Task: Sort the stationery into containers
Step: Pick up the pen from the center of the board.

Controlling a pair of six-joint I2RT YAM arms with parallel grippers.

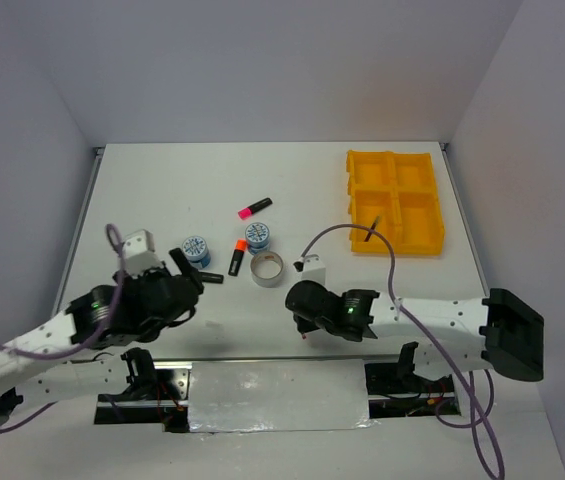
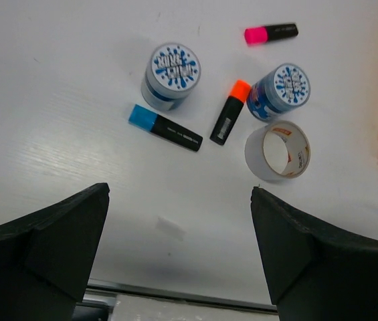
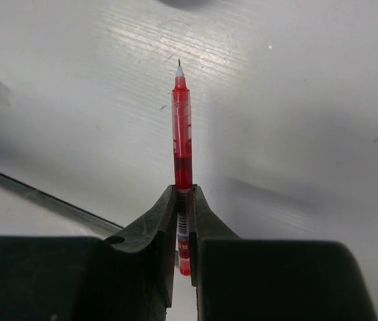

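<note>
White tabletop (image 1: pixel 262 190) under white walls: my right gripper (image 3: pixel 184 194) is pressed together on the red pen (image 3: pixel 182 127), pinching it low on the barrel with the tip pointing away from the wrist, close over the table near my bases. Whether the pen has cleared the surface I cannot tell. My left gripper (image 2: pixel 179 189) hangs with its jaws spread wide and nothing between them, looking down on the rest of the stationery: two blue-white lidded tubs (image 2: pixel 170 73) (image 2: pixel 281 90), the silver tape ring (image 2: pixel 279 150), and the pink highlighter (image 2: pixel 271 32), orange highlighter (image 2: pixel 229 112) and blue highlighter (image 2: pixel 165 127), all loose on the table. The yellow tray (image 1: pixel 395 190) sits well apart at the far right, a black pen (image 1: pixel 372 228) leaning in its near-left compartment. I judge the step in hand to be the pickup of the second pen, with the sorting barely begun. Next calls for lifting clear, carrying far and right, and releasing over that same compartment without the thin barrel swivelling in the pinch.
</note>
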